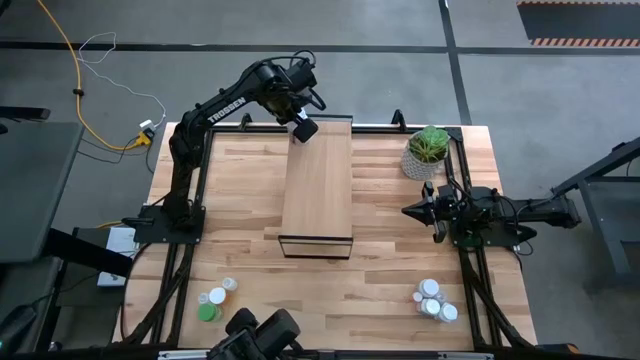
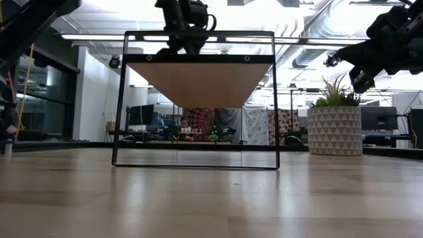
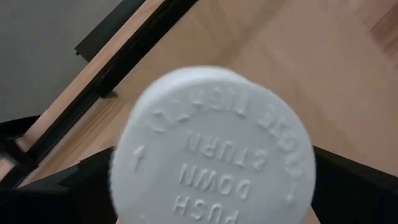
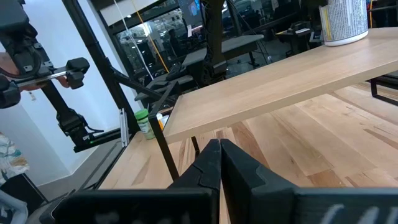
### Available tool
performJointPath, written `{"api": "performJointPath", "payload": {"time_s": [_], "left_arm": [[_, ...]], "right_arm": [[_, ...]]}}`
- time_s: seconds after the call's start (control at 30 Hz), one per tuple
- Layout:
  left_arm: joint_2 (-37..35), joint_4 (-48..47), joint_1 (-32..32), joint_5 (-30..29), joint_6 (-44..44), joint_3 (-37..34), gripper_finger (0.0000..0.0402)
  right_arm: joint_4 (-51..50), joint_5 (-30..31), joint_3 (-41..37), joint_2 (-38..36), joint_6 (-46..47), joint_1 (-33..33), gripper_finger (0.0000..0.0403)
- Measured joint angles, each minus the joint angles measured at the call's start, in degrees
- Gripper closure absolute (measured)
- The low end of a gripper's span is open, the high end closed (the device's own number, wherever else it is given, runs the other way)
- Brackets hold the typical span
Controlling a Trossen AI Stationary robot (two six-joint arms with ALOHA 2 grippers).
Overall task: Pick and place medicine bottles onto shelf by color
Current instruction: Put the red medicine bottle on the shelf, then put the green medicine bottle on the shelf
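Note:
My left gripper (image 1: pixel 304 129) is over the far left corner of the pale-wood shelf (image 1: pixel 318 190), open around a white medicine bottle whose cap (image 3: pixel 211 146) fills the left wrist view. In the right wrist view this labelled bottle (image 4: pixel 344 22) stands at the far end of the shelf (image 4: pixel 280 87). My right gripper (image 1: pixel 410 211) is shut and empty, hovering right of the shelf. More bottles stand on the table's near side: a left group (image 1: pixel 222 292) with a green one (image 1: pixel 208 312), and a right group (image 1: pixel 433 300). My left gripper is open around the white bottle, with a dark finger (image 3: pixel 351 186) on each side of it. The bottle is upright, and its base (image 4: pixel 344 41) is at the shelf top.
A potted green plant (image 1: pixel 428 150) stands at the table's far right, close to my right arm. The shelf's thin black frame (image 2: pixel 119 99) holds the plank well above the table. Bare tabletop (image 1: pixel 240 200) lies left of the shelf and in front of it.

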Motion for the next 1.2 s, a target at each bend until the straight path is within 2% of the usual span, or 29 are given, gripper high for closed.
{"api": "performJointPath", "payload": {"time_s": [0.2, 0.57, 0.87, 1.03, 1.2], "left_arm": [[-0.02, 1.93, 0.00, 2.65, -1.64, 0.02, 0.0002], [-1.40, 2.32, 1.20, 2.78, -3.15, 0.13, 0.0002], [-9.27, 2.56, 1.86, 2.34, -3.19, 0.13, 0.0002], [-16.34, 5.49, -1.16, 1.01, -3.79, 0.11, 0.0002], [-22.81, 10.57, -9.80, -5.23, -3.68, 0.11, 0.0002]], "right_arm": [[-0.01, 0.00, 0.02, 0.00, 0.01, -0.02, 0.0402], [0.00, 0.00, 0.00, 0.00, 0.00, 0.01, 0.0402], [0.00, 0.00, 0.02, 0.00, 0.01, 0.00, 0.0402], [0.00, 0.00, 0.02, 0.00, 0.01, 0.01, 0.0402], [0.00, 0.00, 0.02, 0.00, 0.01, 0.00, 0.0402]]}}
